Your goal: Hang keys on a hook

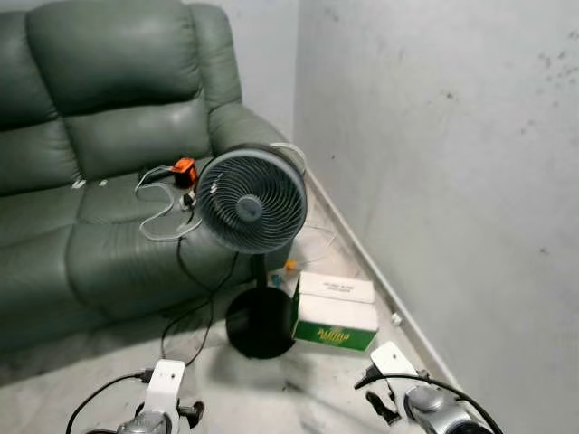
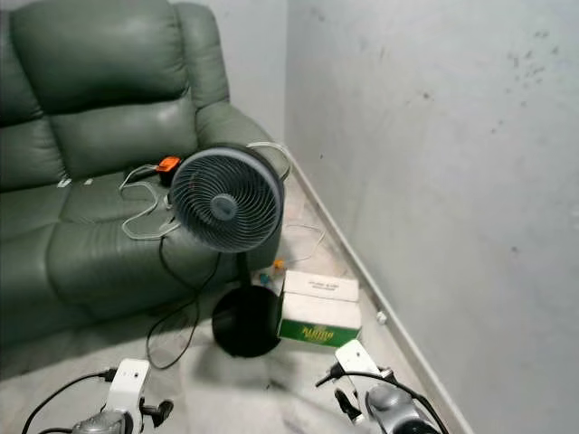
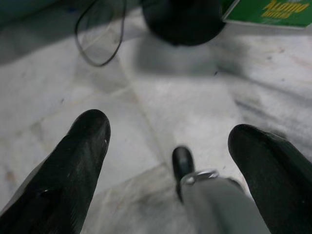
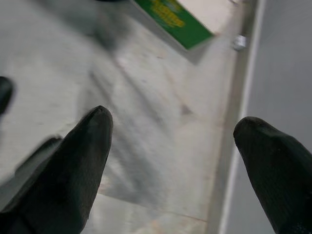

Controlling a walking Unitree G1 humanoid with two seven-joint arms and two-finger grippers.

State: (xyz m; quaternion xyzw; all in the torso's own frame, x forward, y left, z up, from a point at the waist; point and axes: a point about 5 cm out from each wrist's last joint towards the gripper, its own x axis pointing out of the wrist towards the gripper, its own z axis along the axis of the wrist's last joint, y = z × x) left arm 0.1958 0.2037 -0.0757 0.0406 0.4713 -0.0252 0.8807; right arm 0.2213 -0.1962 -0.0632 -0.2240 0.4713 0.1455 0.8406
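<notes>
**Both claws released and high over the floor; keys and hook not to be found**

You have the left gripper [image 3: 168,134] hanging high over the pale marbled floor [image 3: 146,92], its two black fingers spread wide with nothing between them. Your right gripper [image 4: 173,129] is likewise released and bare, close to the grey plaster wall [image 1: 452,163]. Ahead of you stands a grey round-caged pedestal fan [image 1: 251,200] on a black disc base, just in front of the dark green leather sofa [image 1: 99,136]. A white and green cardboard box [image 1: 335,312] lies touching the fan's base. White cables and a small orange object [image 1: 184,166] rest on the sofa seat. You cannot tell where the keys or hook are.
</notes>
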